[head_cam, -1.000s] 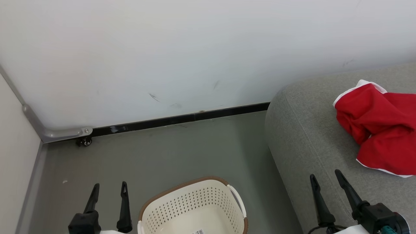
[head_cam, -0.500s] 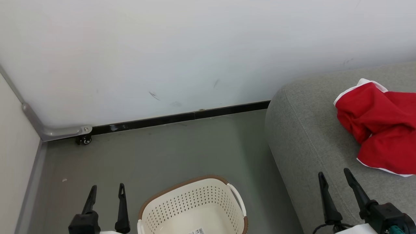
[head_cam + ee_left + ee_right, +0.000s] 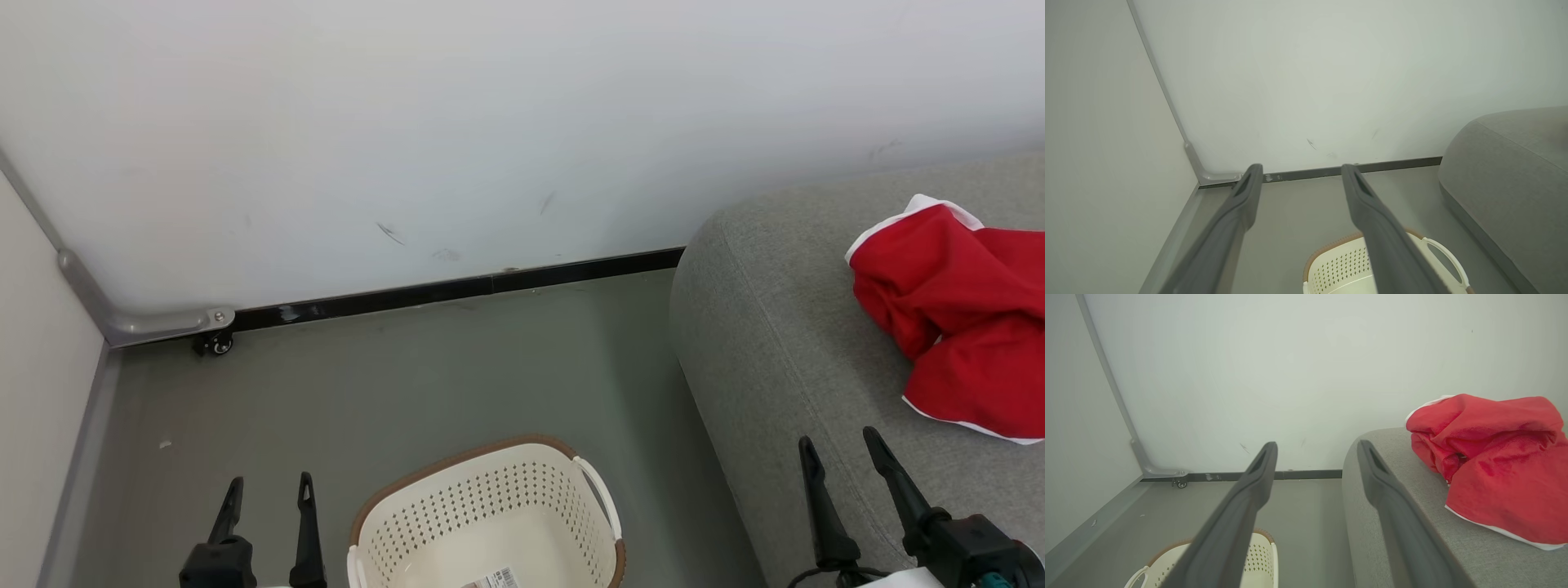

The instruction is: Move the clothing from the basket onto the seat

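The grey seat (image 3: 775, 343) carries the red clothing (image 3: 955, 327), bunched on its top; the cream basket (image 3: 490, 510) stands on the floor (image 3: 408, 384) just beside the seat; the left gripper (image 3: 269, 482) and right gripper (image 3: 839, 438) hold their fingers spread, grasping nothing.

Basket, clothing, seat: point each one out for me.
basket (image 3: 490, 510), head view, on its perforated inner wall.
clothing (image 3: 963, 310), head view, on the middle of the red fabric.
seat (image 3: 767, 351), head view, on bare grey upholstery near its rounded corner.
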